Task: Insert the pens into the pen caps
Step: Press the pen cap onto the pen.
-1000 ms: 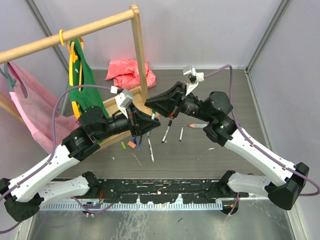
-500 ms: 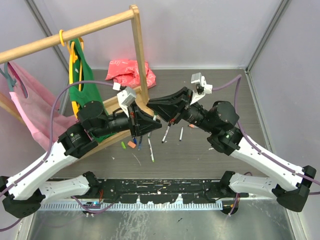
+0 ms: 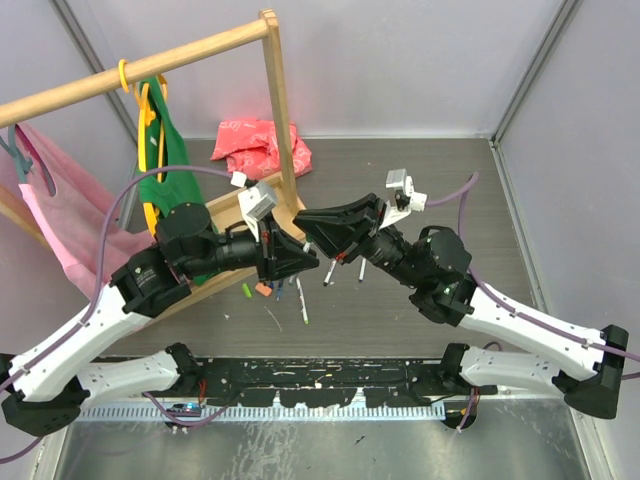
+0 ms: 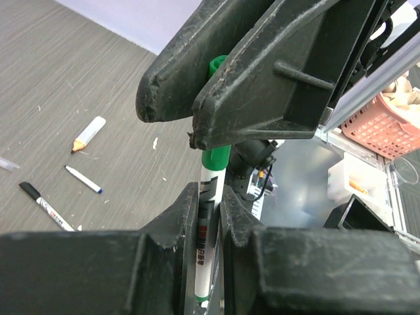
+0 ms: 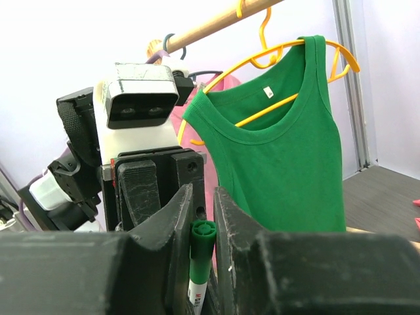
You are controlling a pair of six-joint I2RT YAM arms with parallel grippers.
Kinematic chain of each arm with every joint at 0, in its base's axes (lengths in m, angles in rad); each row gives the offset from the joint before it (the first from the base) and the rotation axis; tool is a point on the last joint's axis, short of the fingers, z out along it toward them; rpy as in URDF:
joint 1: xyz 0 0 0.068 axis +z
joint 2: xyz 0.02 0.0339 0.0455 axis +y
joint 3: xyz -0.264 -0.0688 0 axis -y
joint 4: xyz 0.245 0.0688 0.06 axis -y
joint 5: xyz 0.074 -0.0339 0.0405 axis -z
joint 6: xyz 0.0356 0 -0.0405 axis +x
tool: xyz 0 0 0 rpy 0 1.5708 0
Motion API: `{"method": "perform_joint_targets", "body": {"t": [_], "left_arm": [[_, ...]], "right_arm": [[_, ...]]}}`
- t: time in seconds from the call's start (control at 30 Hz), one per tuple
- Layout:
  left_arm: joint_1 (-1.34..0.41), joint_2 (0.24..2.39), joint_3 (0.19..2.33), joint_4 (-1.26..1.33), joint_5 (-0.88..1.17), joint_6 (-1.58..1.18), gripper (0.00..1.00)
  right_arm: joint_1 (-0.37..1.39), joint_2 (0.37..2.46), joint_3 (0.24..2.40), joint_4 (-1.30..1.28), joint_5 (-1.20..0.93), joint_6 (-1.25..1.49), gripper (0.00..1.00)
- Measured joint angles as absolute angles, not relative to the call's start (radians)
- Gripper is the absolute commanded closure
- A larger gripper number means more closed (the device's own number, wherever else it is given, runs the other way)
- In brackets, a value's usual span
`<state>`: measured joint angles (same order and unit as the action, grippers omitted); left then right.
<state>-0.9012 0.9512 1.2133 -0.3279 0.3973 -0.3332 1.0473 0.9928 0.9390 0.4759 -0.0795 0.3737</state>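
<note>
Because capping needs opposed grips, we find the left gripper (image 4: pixel 209 197) pinched narrowly on the pen (image 4: pixel 207 239) and the right gripper (image 5: pixel 202 210) clamping the green cap (image 4: pixel 215 157) at its twelve o'clock, mid-air.

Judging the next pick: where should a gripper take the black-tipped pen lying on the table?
Probably mid-barrel, coming straight down with jaws across the black-tipped pen: it lies flat and slim, with bare table on both sides, and this leaves its ends free.
</note>
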Motion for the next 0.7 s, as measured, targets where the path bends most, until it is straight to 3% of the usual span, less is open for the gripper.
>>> {"method": "perform_joint_targets", "body": {"t": [0.3, 0.7], "left_arm": [[-0.901, 0.915, 1.213, -0.374, 0.376, -0.32, 1.0], [-0.9, 0.918, 1.216, -0.296, 0.36, -0.326, 1.0]], "right_arm": [[1.095, 1.016, 0.917, 0.541, -0.025, 0.379, 1.0], [1.124, 1.036, 1.105, 0.327, 0.035, 0.277, 0.98]]}}
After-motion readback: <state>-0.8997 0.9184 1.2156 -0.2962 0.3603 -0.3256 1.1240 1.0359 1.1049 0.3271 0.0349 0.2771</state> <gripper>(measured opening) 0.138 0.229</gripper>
